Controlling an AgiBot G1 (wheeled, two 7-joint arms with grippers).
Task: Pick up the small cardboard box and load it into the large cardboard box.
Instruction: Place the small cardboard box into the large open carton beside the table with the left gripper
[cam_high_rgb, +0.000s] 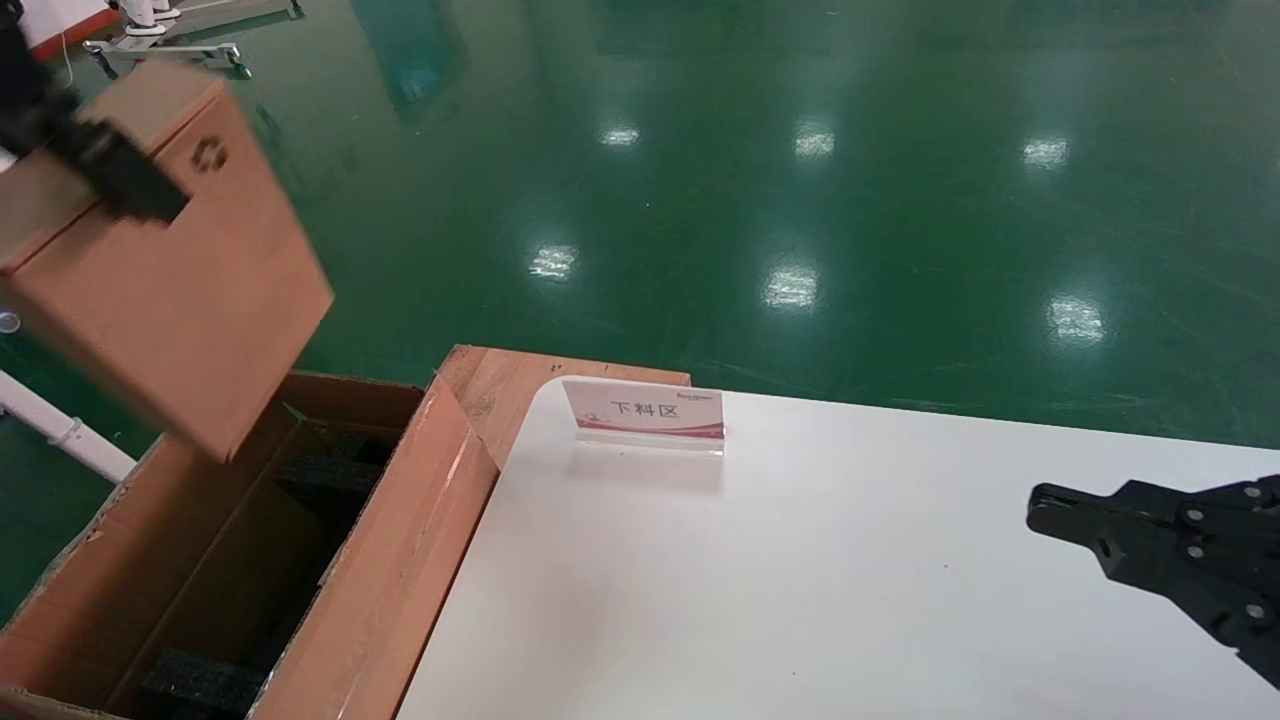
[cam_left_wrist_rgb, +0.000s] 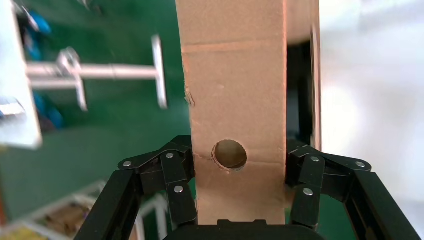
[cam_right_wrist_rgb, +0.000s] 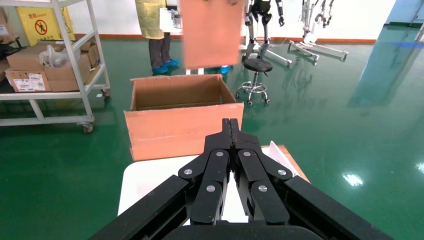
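The pick-up looks done and the loading is what remains: the small cardboard box is off the table and hangs in the air above the open top of the large cardboard box, tilted, with its lowest corner still above the rim and nothing yet resting on the bottom. The left gripper holds it by its narrow side, one black finger pressed against each of the two wider faces, so the jaws are clamped on the carton; in the left wrist view the round hole in that side sits just between the fingers. What is left, by this reading, is to bring the carton down between the walls and let go. The small carton is plain brown board with flat faces, crisp edges and a small recycling mark near one upper corner. The big carton is rougher corrugated board with long flaps folded outward, a glossy taped strip along the flap beside the table, and black foam strips lying inside it. It stands on the floor against the left edge of a smooth white table, which carries a small clear sign stand with red trim. The right gripper is parked low over the table's right side, its jaws pressed together on nothing.
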